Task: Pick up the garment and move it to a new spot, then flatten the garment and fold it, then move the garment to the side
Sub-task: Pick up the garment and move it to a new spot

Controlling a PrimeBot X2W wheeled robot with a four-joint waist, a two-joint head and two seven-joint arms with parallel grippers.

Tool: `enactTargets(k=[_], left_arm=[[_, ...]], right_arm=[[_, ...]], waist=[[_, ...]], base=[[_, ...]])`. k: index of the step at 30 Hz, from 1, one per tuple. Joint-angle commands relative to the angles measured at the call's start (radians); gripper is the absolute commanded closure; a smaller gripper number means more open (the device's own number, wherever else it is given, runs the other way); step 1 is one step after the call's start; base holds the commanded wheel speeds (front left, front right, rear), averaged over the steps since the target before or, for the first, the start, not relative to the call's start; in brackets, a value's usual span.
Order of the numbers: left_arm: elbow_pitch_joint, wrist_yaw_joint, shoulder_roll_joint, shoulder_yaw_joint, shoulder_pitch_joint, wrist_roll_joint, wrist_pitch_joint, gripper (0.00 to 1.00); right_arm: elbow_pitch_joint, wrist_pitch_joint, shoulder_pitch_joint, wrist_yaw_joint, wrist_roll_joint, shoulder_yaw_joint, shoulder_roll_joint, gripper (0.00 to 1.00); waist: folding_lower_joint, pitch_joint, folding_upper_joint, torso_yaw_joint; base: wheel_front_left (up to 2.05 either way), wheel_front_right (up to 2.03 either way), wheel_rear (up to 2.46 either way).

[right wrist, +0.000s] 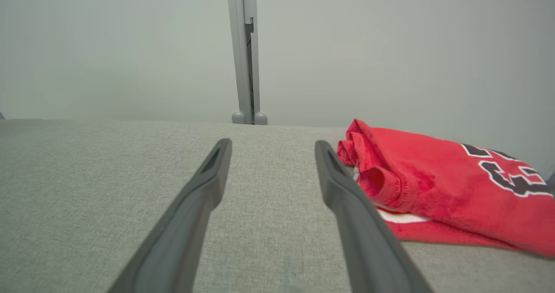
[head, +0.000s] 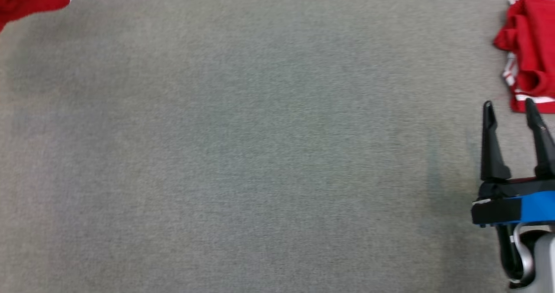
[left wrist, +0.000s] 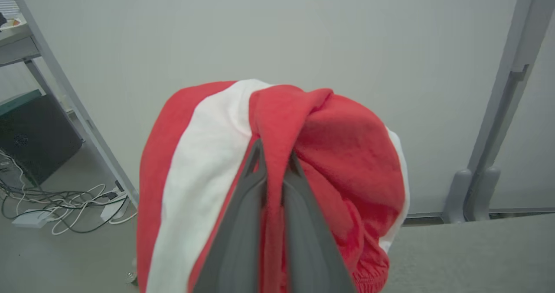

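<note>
Left gripper (left wrist: 274,154), jaws clamped on red-and-white garment (left wrist: 347,145); right gripper (head: 509,111), jaws apart, near second red garment (head: 531,46), far right of grey fabric surface (head: 260,154).

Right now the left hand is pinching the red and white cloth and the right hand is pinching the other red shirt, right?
No. The left hand is pinching the red and white cloth, but the right hand is open and empty. The right wrist view shows the other red shirt lying on the grey table beside it.
</note>
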Motion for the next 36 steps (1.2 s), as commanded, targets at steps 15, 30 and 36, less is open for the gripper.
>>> enactTargets(k=[15,30,36], left_arm=[[-0.406,0.062,-0.117,-0.127,-0.044,0.082,0.032,1.00],[-0.517,0.103,-0.226,-0.238,0.224,0.046,0.002,1.00],[-0.475,0.120,-0.270,-0.295,0.386,0.028,-0.035,1.00]], right_arm=[[0.214,-0.111,-0.112,0.000,0.074,0.198,0.064,0.00],[0.289,-0.137,-0.137,0.000,0.136,0.245,0.065,0.00],[0.274,-0.137,-0.109,0.000,0.119,0.216,0.065,0.00]], waist=[[0.0001,-0.093,0.0000,-0.245],[0.0001,-0.129,0.0000,-0.286],[0.0001,-0.139,0.0000,-0.261]], base=[[0.00,0.00,0.00],[0.00,0.00,0.00],[0.00,0.00,0.00]])
